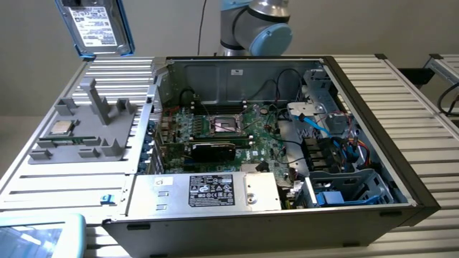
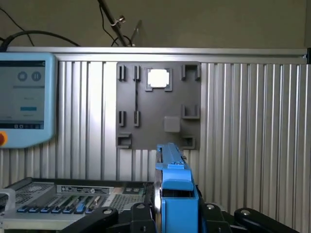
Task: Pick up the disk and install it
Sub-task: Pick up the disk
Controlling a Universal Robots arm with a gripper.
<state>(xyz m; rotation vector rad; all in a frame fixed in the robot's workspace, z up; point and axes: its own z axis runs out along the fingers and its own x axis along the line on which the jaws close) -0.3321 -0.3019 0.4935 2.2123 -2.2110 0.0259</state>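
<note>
Wrist view: the claw (image 2: 176, 216) clamps the disk (image 2: 173, 179) edge-on between its jaws; stiff, likely weighty, shock-sensitive, best gripped by its framed edges.

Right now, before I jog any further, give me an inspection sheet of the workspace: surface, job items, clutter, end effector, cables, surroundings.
Surface: ribbed metal table carrying an open computer case and a grey fixture tray.
Job's things: the disk in its blue carrier, held in the air on the tray's side of the case.
Clutter: CPU chip on the tray; silver power supply in the case; teach pendant on the table.
Grippers: end effector shut on the disk, carrier edge-on between its fingers.
Cables: blue and black leads loose inside the case.
Surroundings: arm behind the case; plain wall.
</note>
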